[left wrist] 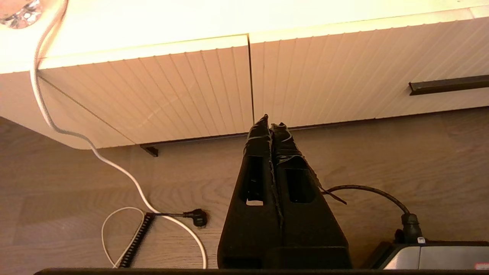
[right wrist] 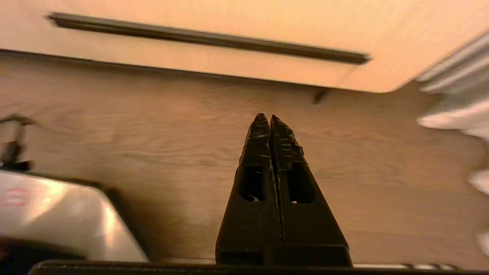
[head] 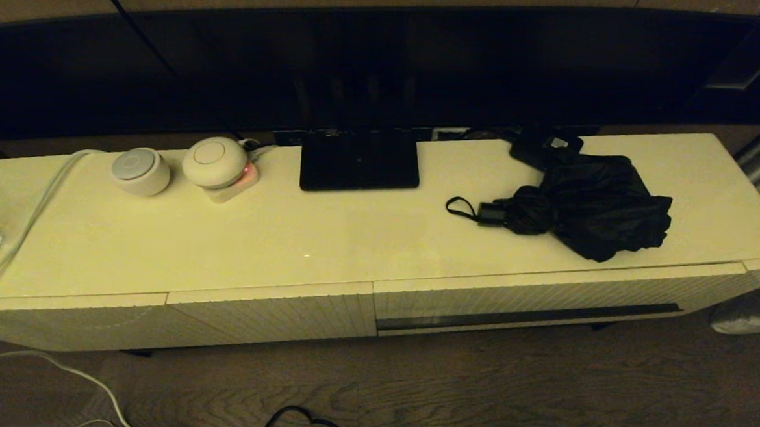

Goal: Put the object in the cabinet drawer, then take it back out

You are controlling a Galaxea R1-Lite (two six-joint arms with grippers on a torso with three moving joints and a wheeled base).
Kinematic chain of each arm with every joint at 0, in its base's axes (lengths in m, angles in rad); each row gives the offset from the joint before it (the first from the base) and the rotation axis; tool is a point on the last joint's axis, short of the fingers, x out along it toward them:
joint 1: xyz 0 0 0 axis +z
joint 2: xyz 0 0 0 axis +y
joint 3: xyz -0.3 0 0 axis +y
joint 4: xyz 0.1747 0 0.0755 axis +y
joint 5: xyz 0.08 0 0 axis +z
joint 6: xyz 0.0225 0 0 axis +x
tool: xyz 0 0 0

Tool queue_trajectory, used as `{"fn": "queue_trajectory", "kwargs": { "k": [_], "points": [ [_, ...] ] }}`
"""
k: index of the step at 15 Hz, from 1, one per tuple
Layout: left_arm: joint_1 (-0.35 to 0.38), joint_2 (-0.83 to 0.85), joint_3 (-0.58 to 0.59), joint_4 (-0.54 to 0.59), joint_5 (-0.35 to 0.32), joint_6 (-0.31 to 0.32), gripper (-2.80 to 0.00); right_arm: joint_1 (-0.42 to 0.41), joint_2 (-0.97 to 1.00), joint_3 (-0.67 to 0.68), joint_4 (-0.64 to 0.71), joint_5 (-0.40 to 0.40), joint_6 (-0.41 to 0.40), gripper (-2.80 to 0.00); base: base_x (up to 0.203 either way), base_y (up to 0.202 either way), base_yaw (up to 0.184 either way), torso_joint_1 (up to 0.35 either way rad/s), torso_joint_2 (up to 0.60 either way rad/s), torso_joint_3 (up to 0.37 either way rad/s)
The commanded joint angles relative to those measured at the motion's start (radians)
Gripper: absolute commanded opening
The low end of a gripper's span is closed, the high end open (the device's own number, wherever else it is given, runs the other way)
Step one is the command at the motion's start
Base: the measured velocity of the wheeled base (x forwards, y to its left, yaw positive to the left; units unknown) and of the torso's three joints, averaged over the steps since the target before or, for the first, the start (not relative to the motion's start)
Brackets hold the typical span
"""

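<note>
The black folding umbrella [head: 582,208] lies on the right part of the cream cabinet top [head: 327,237], its short handle and wrist loop [head: 461,208] pointing left. Below it the wide ribbed drawer [head: 545,294] is closed, its long dark slot handle [head: 531,316] facing me. Neither arm shows in the head view. My left gripper [left wrist: 270,121] is shut and empty, low over the floor in front of the cabinet fronts. My right gripper [right wrist: 266,118] is shut and empty too, above the floor below the drawer's slot handle [right wrist: 206,38].
A flat black stand [head: 359,160] sits mid-back, a small black box [head: 546,147] behind the umbrella. Two round white devices [head: 140,170] [head: 215,161] and a white cable [head: 21,234] occupy the left. Cables [left wrist: 153,214] lie on the wood floor; a curtain [right wrist: 454,95] hangs at the right.
</note>
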Motion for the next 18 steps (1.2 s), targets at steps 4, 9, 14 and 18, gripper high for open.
{"fn": "queue_trajectory", "kwargs": {
  "k": [4,9,14,18],
  "points": [
    [0.001,0.000,0.003,0.000,0.001,0.000,-2.80,0.000,0.001,0.071,-0.141,-0.009,0.080,-2.80,0.000,0.000,0.000,0.000,0.00,0.000],
    [0.001,0.000,0.003,0.000,0.001,0.000,-2.80,0.000,0.002,0.083,-0.157,-0.017,0.106,-2.80,0.000,0.000,0.000,0.000,0.00,0.000],
    [0.001,0.000,0.003,0.000,0.001,0.000,-2.80,0.000,0.003,0.083,-0.158,-0.018,0.113,-2.80,0.000,0.000,0.000,0.000,0.00,0.000],
    [0.001,0.000,0.003,0.000,0.001,0.000,-2.80,0.000,0.002,0.083,-0.157,-0.021,0.131,-2.80,0.000,0.000,0.000,0.000,0.00,0.000]
  ]
}}
